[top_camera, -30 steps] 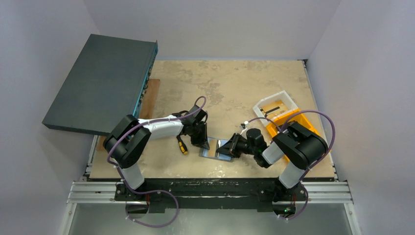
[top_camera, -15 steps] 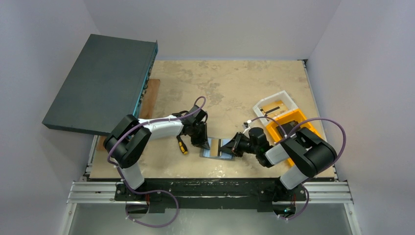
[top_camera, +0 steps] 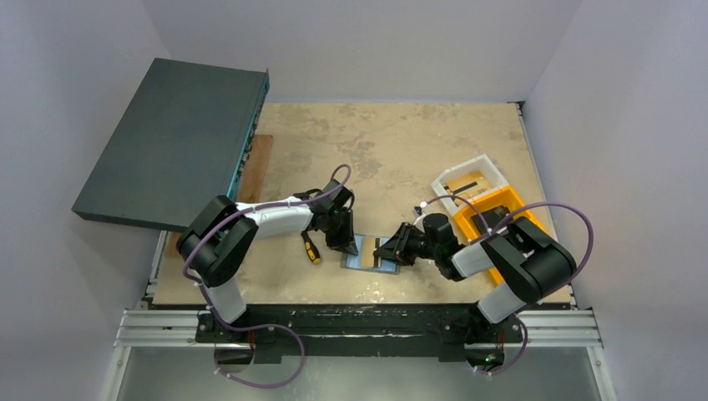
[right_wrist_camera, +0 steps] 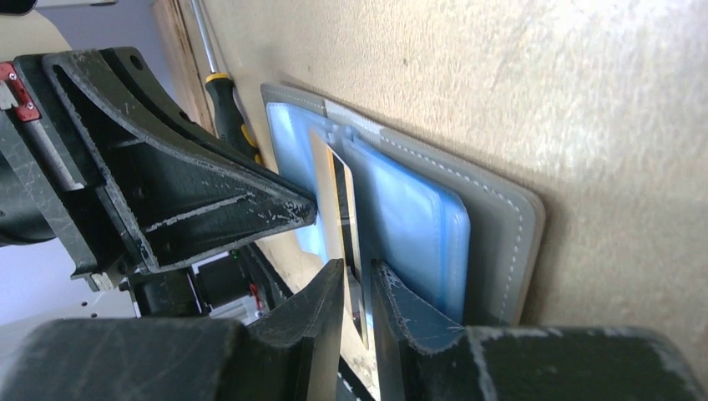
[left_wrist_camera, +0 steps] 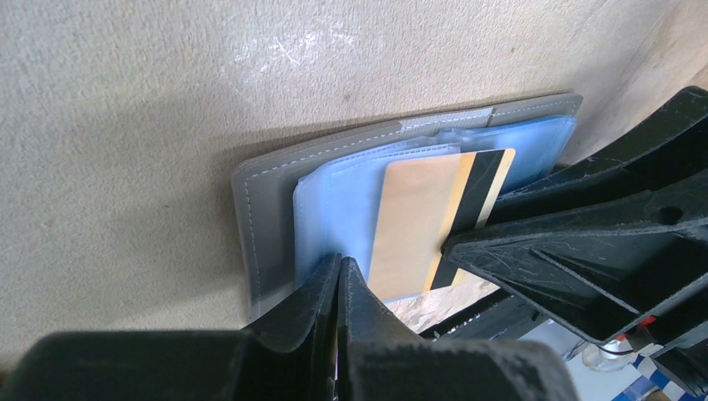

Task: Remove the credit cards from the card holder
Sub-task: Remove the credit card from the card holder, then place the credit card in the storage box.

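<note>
Since a second ago the right gripper has shifted slightly right at the card holder, while the left gripper has stayed put.

Seen from above, the open holder lies flat between both sets of fingertips, near the front edge of the table. Bare tabletop stretches beyond it, and a screwdriver lies just left of the left fingers.

In the left wrist view, the left fingers are pressed together and bear on the holder's blue sleeve. A tan card with a dark stripe pokes out toward the right fingers.

In the right wrist view, the right fingers stand narrowly apart, with the card's edge in the gap between them.
</note>
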Robot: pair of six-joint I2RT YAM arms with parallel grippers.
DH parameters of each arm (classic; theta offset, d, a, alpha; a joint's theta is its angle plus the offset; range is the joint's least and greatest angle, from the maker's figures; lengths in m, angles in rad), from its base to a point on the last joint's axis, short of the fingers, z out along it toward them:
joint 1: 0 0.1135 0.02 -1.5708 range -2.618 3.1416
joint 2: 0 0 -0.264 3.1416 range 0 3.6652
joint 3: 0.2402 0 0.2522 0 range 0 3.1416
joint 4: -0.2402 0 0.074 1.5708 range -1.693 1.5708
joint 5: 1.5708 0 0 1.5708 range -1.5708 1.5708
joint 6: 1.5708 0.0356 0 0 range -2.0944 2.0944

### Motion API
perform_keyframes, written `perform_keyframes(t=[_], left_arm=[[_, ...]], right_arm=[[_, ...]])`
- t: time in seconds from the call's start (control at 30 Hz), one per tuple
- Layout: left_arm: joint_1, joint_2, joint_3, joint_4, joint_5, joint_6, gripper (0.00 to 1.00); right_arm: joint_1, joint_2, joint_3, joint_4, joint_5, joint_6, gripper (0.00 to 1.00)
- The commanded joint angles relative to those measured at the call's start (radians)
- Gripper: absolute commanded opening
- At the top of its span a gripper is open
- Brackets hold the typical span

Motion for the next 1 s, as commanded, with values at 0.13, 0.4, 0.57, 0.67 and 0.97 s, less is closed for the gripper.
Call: perform_keyframes(t=[0.13, 0.4, 0.57, 0.67, 0.97], left_arm=[[0.012, 0.036, -0.018, -0.062, -0.064, 0.019, 0.0], [0.013, 0.036, -0.02, -0.065, -0.066, 0.017, 0.0], [0.019, 0.038, -0.029, -0.059, -0.061, 0.017, 0.0], [0.02, 0.03, -0.035, -0.045, -0.057, 0.022, 0.0], [0.019, -0.008, -0.005, -0.018, -0.02, 0.056, 0.0]], right_arm=[[-0.003, 0.062, 0.061, -0.043, -0.02, -0.051, 0.14], [-0.02, -0.092, 0.081, -0.278, 0.09, -0.126, 0.0], [-0.053, -0.196, 0.098, -0.468, 0.165, -0.184, 0.0], [-0.059, -0.258, 0.1, -0.53, 0.183, -0.204, 0.0], [-0.061, -0.348, 0.143, -0.624, 0.179, -0.225, 0.0]])
